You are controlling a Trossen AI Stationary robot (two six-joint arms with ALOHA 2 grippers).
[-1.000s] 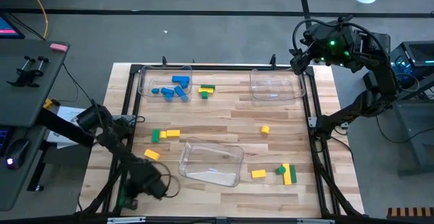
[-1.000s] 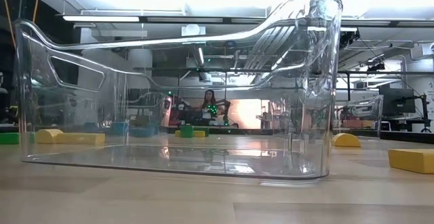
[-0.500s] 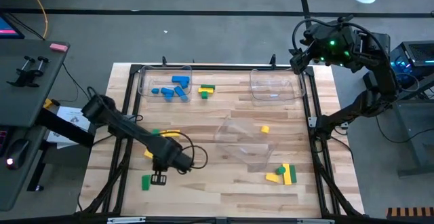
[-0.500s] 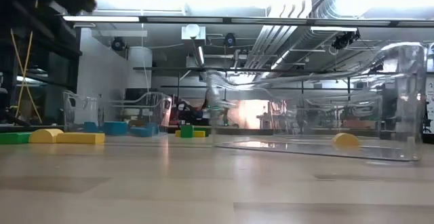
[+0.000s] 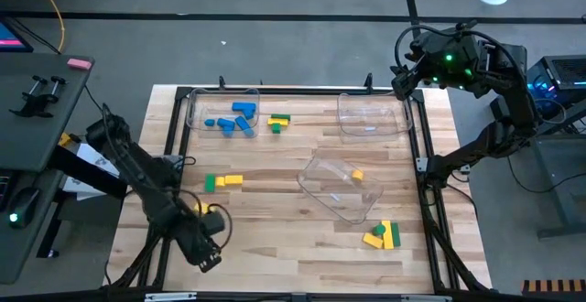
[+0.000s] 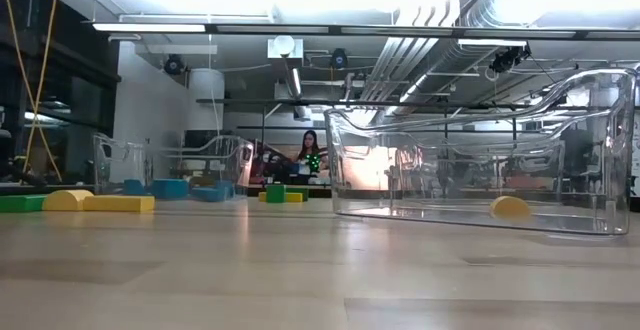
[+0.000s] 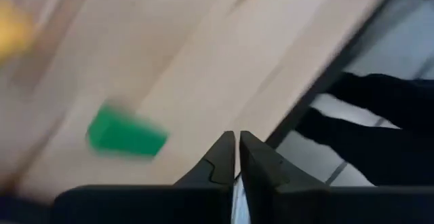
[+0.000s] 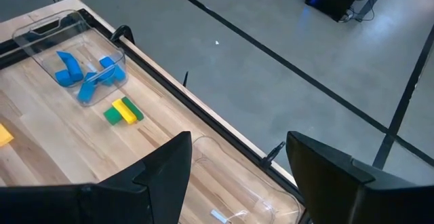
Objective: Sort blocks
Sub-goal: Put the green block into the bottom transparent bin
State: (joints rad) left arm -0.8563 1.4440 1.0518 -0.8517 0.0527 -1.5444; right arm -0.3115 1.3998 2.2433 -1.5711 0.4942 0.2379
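Fingers [image 7: 224, 157] of left gripper [image 5: 207, 256] together, empty, at desk [image 5: 275, 256] near-left edge by green block [image 7: 125, 133]. Right gripper [image 8: 237, 176] fingers apart, far-right corner.

Your table [image 5: 302, 256] reads as light wood planks, visible grain, low satin sheen in the low view. Frame rails [image 5: 428, 201] around it look like black matt metal. All three trays are clear glossy plastic: far-left tray [image 5: 194, 110], far-right tray [image 5: 371, 117], centre tray [image 5: 341, 188]; the centre one throws strong ceiling-light reflections in the low view [image 6: 480, 170]. The blocks look solid, opaque and matt, e.g. blue ones [image 5: 240, 119] and a yellow bar [image 6: 118, 203]. Left gripper [image 7: 237, 157] fingers: dark, smooth, semi-matt. Floor [image 8: 271, 68]: grey, smooth.
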